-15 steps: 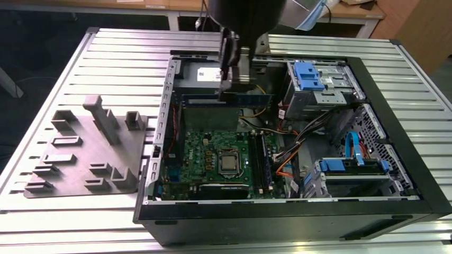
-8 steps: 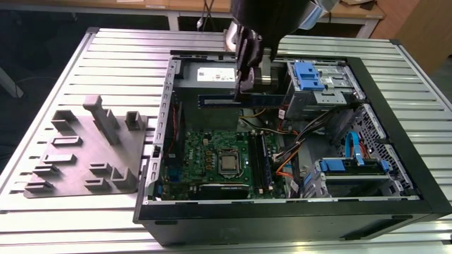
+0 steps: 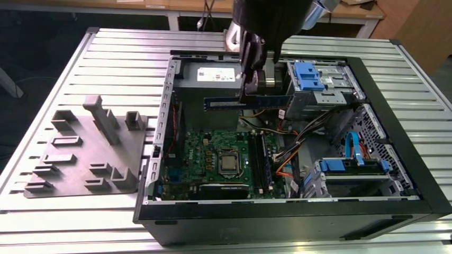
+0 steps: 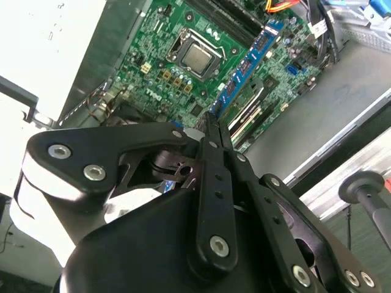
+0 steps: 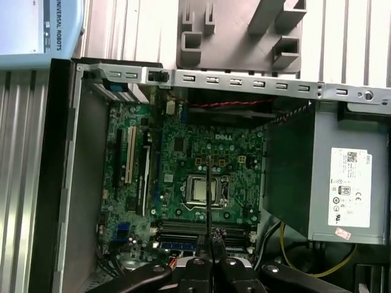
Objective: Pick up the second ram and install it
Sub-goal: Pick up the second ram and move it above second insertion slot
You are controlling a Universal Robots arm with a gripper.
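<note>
Pinching the second ram (image 3: 226,103) near its middle, the tool (image 3: 253,95) hangs in the upper centre of the exterior view, its fingers pressed onto the board's two faces.

Stick: long, thin, flat; dark bluish board, black chips. It is held level and on edge. In the second wrist view it (image 4: 247,64) runs out from the fingertips as a blue strip. In the first wrist view it (image 5: 208,201) reads as a thin dark line, edge-on.

Surface: ribbed light metal counter (image 3: 71,69). An open black computer case (image 3: 416,174) lies on it, with a grey moulded fixture (image 3: 84,153) beside it at the exterior view's left. Wooden benches run along the frame's top edge.

Ram position: over the case interior, in front of the grey power-supply box (image 3: 211,76) and apart from the green motherboard (image 3: 211,159) lower in the frame.
</note>
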